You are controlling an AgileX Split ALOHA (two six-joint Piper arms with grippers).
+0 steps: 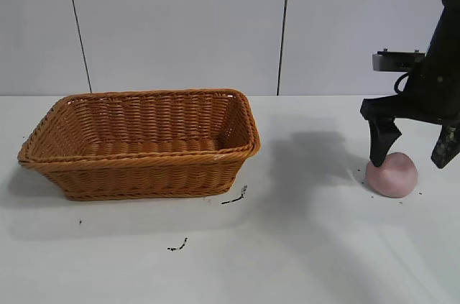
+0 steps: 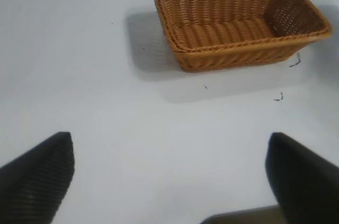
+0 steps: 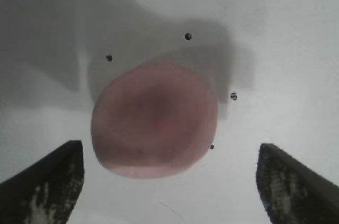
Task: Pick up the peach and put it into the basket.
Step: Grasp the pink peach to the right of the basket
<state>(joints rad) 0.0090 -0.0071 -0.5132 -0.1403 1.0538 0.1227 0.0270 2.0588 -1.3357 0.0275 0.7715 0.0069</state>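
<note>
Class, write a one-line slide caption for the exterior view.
Right claw, open, straddles the peach on the white table, right of the empty basket.

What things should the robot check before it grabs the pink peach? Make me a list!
1. Right gripper open wide enough for the peach: ok.
2. Fingers on both sides of the peach: ok; the right wrist view shows it between them.
3. Gripper low enough to squeeze the peach: cannot tell; the tips look only about level with its top.
4. Peach sitting loose on the table, nothing on it: ok.
5. Basket has room inside: ok, it looks empty.
6. Left gripper out of the way: ok, open over bare table.
</note>
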